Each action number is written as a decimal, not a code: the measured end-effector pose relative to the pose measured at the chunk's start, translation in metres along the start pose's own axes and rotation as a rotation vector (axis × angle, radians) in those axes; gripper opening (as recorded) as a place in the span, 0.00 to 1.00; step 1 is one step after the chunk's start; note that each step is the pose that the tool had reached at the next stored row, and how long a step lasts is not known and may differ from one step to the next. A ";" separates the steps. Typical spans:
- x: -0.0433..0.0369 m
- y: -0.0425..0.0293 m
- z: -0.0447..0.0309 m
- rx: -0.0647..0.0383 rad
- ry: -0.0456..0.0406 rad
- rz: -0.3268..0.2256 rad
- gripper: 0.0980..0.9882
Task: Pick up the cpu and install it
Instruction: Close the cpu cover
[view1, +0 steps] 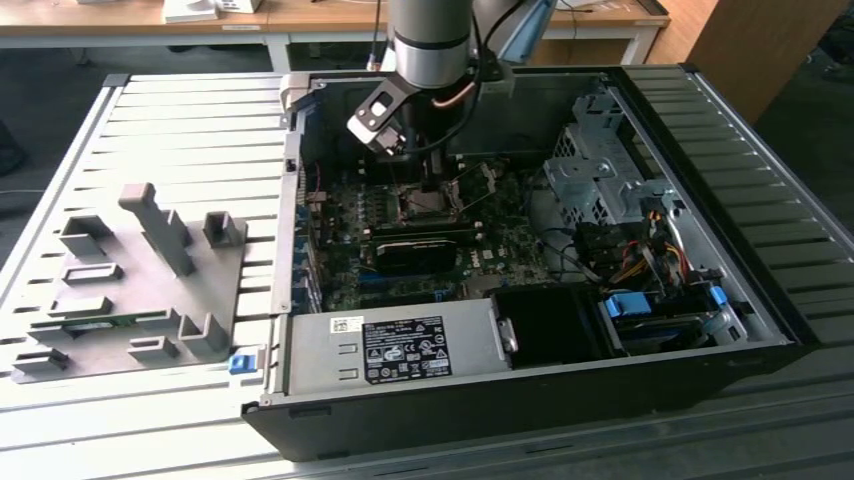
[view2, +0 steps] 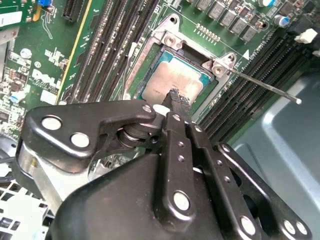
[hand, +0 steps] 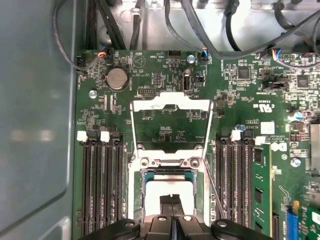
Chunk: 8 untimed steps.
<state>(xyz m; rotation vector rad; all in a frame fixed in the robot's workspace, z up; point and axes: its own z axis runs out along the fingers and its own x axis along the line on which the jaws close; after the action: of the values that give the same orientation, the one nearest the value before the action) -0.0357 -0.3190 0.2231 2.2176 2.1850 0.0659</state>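
The cpu (view2: 172, 79) is a small square chip with a silvery top, lying flat in the motherboard's metal-framed socket (view2: 167, 37). My gripper (view2: 176, 96) is shut, its two black fingers pressed together with nothing between them. Their tips rest on or just above the chip's top near one edge. In the first wrist view the closed gripper (hand: 172, 200) covers the middle of the cpu (hand: 152, 196). The socket's load plate (hand: 170, 102) is flipped open beyond it. In the exterior view my gripper (view1: 430, 182) reaches down into the open computer case over the socket (view1: 430, 205).
Rows of black memory slots (hand: 102, 185) flank the socket on both sides. A thin metal lever (view2: 265, 86) sticks out beside it. Inside the case are a power supply (view1: 394, 350), a drive cage (view1: 601, 170) and cables (view1: 641, 260). A grey holder plate (view1: 120, 290) lies at the exterior view's left.
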 end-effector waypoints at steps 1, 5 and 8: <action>0.0000 0.0001 -0.0020 0.000 0.0000 0.000 0.01; 0.0001 0.0004 -0.0090 0.000 -0.0002 0.000 0.01; 0.0002 0.0007 -0.0146 0.000 -0.0001 0.000 0.01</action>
<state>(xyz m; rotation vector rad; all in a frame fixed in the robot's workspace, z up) -0.0357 -0.3190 0.2377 2.2175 2.1850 0.0658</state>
